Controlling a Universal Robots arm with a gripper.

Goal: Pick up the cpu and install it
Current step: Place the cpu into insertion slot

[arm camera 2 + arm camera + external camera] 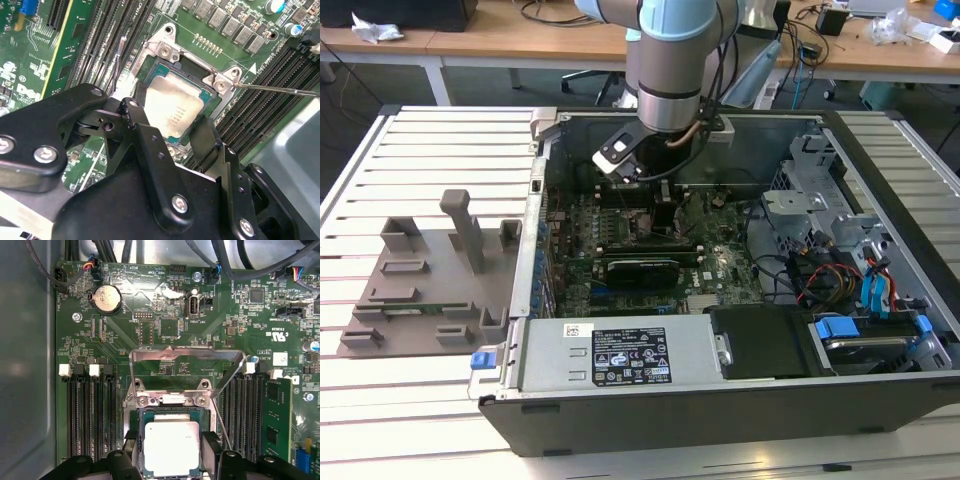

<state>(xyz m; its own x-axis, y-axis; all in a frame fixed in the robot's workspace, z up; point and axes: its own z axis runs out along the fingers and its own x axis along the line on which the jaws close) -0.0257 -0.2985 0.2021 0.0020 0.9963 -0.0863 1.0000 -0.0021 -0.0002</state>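
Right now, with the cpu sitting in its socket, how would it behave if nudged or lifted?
The cpu is a thin flat square with a metal top, so probably rigid and light. That smooth top looks slippery; edges likely give the better hold. It lies level inside the socket frame, so a sideways push should barely shift it.

The gripper (170, 441) covered 2 side edges of the cpu (171, 452), the first wrist view's border cut off a 3rd, and contact between them could not be told.
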